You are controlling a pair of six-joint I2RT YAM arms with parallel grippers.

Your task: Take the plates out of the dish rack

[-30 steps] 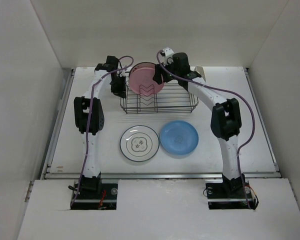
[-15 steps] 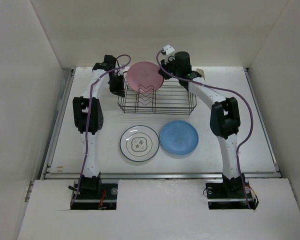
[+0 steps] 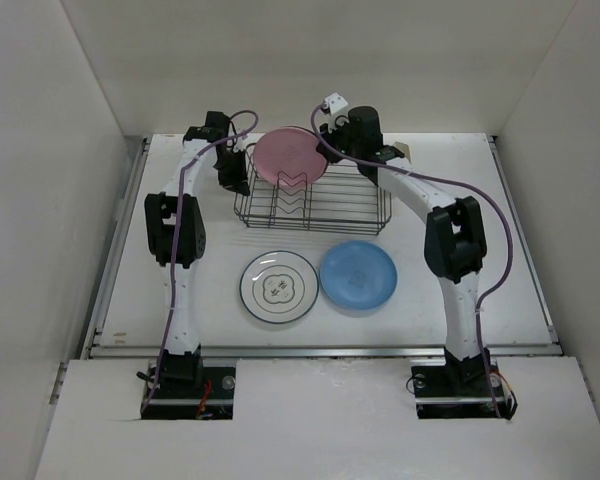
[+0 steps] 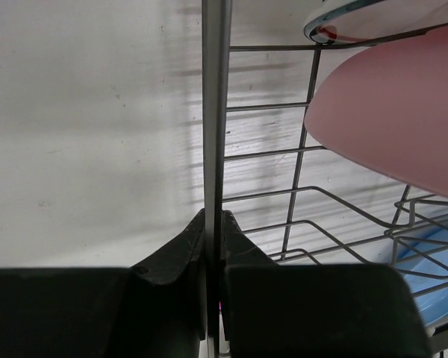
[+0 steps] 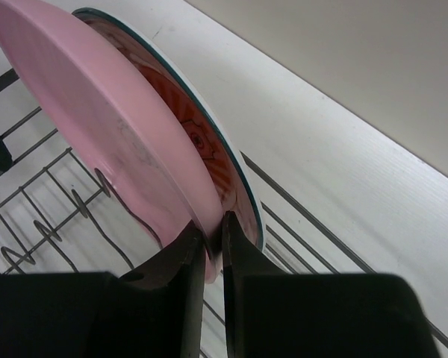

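Right wrist: right gripper (image 5: 211,225) pinches pink plate (image 5: 82,104) rim.
With left gripper (image 4: 213,221) clamping dish rack (image 4: 216,112), shallow edge-hold may slip on lifting.

The white table (image 3: 410,322) carries the black wire dish rack (image 3: 315,205), which stands in the upper centre of the frame. Below the rack, in the middle of the frame, two plates lie flat side by side: a white flower-outline plate (image 3: 278,288) on the left and a plain blue plate (image 3: 358,276) on the right, their rims touching or very nearly so.
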